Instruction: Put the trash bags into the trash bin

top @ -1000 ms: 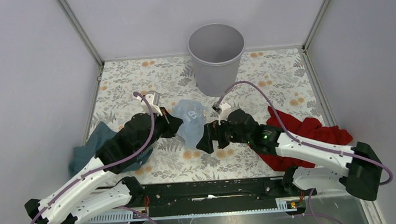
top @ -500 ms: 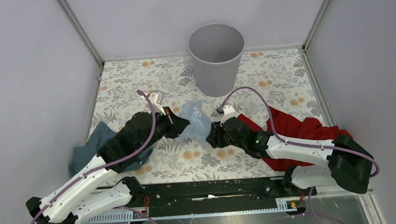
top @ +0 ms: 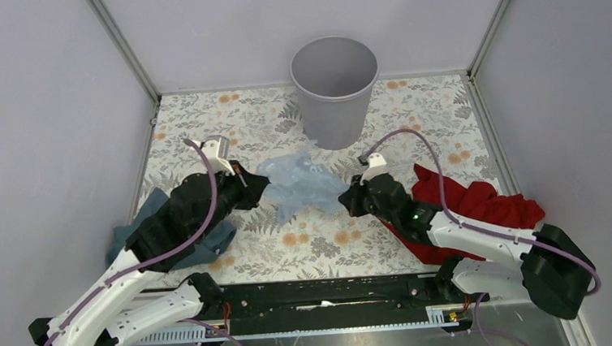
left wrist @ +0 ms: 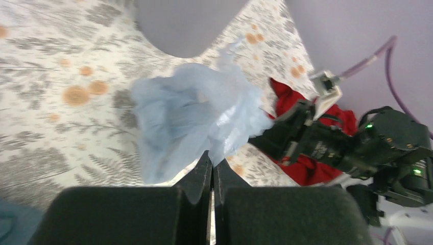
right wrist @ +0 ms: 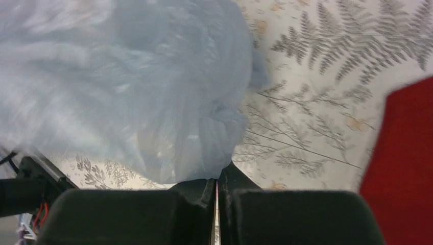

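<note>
Top external shows my 2 arms drawn apart: left gripper [top: 258, 189] and right gripper [top: 345, 199], both clamped on the trash bag [top: 299, 180], now stretch it wide, ready, I judge, for the trash bin [top: 336, 120].

- Overhead view is sharp and evenly lit, with only faint, soft shadows.
- The 2 wrist views are blurred, softest across the trash bag [right wrist: 127, 87].
</note>
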Controlling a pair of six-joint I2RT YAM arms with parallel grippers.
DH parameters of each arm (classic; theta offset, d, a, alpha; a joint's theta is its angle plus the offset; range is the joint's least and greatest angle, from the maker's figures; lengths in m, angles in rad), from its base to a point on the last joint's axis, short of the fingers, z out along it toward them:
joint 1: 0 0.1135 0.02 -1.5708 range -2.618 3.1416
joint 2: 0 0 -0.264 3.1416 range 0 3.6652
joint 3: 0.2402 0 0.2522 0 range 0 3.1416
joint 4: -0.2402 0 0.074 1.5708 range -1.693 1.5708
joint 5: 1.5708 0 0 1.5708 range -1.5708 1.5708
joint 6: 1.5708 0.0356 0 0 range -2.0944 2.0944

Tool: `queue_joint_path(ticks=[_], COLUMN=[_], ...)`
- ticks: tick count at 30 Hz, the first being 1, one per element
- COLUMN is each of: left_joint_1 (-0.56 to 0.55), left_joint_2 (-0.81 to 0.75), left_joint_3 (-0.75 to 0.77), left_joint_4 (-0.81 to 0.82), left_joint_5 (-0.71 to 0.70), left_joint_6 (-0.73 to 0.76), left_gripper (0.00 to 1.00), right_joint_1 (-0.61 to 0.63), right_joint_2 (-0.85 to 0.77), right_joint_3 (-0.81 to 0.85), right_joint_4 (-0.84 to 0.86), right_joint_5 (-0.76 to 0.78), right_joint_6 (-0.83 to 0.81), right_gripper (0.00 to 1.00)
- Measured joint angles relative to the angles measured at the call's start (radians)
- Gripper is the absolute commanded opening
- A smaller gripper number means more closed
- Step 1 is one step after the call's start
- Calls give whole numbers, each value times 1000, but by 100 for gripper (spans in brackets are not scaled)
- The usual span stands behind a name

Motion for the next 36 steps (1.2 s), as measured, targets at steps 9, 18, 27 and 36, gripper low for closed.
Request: queue_joint_path(ticks=[9,18,27,36], left_joint_1=[0,0,2,2], left_joint_2=[-70,-77,82,366], left_joint_3=[88,232,159,98], left_joint_4=[-212,-314,-24,51], left_joint_5=[-181,-120,140,158], left_joint_6=[67,138,58,-34], left_gripper=[0,0,0,0], right_joint_1=[-314,-461,-434,-318], right_joint_2=[-38,-4,89,-72], right_joint_3=[-104,-43,104,183], right_joint_4=[38,57,-192,-519], right_joint_5=[-443,-711,-696,-406], right_joint_6=[173,273,105,-97], right_gripper=[0,1,65,98])
